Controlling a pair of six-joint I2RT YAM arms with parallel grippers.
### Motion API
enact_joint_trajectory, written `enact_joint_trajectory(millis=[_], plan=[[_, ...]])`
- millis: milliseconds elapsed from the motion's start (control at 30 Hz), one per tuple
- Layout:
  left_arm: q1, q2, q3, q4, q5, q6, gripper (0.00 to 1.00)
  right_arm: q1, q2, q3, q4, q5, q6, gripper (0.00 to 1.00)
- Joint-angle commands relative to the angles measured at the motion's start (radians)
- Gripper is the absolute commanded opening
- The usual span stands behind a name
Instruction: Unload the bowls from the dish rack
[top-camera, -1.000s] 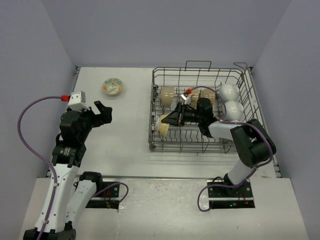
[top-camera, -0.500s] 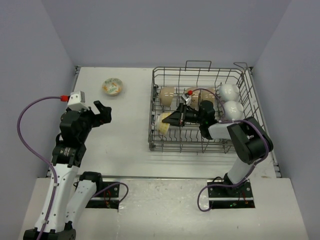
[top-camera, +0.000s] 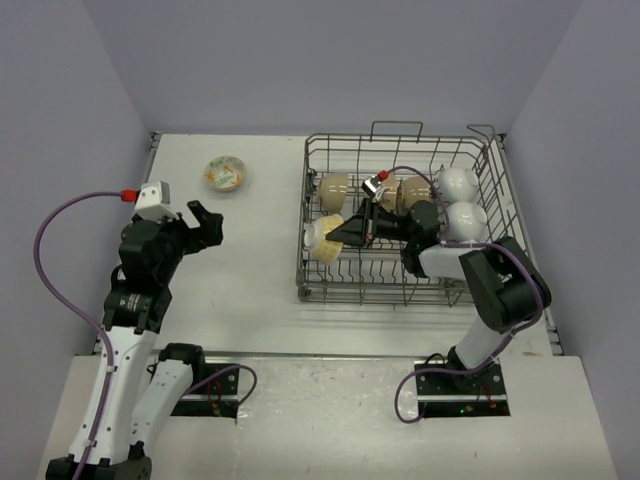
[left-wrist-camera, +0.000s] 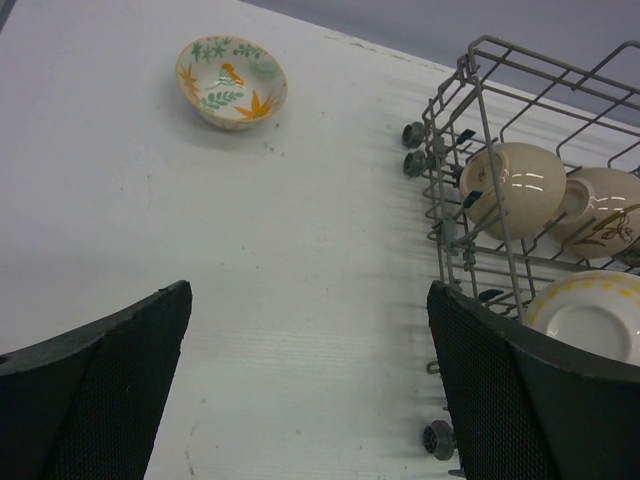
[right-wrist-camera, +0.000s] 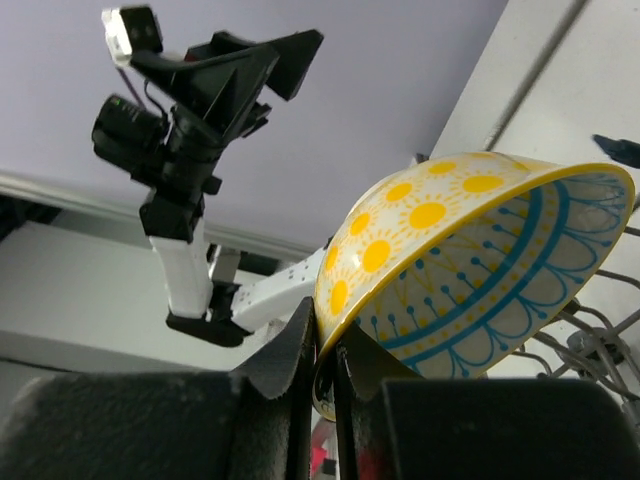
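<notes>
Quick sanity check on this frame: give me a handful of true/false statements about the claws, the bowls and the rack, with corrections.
1. The right claw is shut on the rim of the yellow-and-blue patterned ceramic bowl. True.
2. The left claw holds a bowl. False: it is open and empty above the white table.
3. A leaf-patterned ceramic bowl sits on the table, outside the grey wire dish rack. True.
4. The rack holds only the gripped bowl. False: beige bowls and plain white bowls are in it too.
5. The plain white bowls are at the rack's left end. False: they are at its right end.
</notes>
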Motion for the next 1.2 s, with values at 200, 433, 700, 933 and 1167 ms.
enact_joint_trajectory(millis=[200, 433, 700, 933, 1167], plan=[[-0.016, 0.267, 0.433, -0.072, 0.407, -0.062, 1.0, 0.08, -0.467, 0.424, -1.349, 0.16, -1.203, 0.0], [-0.421, 0.612, 0.841, -0.267, 0.149, -0.036, 1.0, 0.471, -0.684, 0.501, -1.797, 0.854, -1.707, 0.0], [-0.665, 0.663, 0.904, -0.267, 0.016, -0.092, 1.0, 0.656, -0.812, 0.424, -1.934, 1.12, -1.905, 0.0], [-0.777, 0.734, 0.868, -0.278, -0.028, -0.102, 1.0, 0.745, -0.769, 0.445, -1.979, 1.258, -1.921, 0.0], [-0.817, 0.813, 0.868, -0.313, -0.019, -0.061, 0.93, 0.772, -0.813, 0.411, -1.876, 1.252, -1.956, 0.0]])
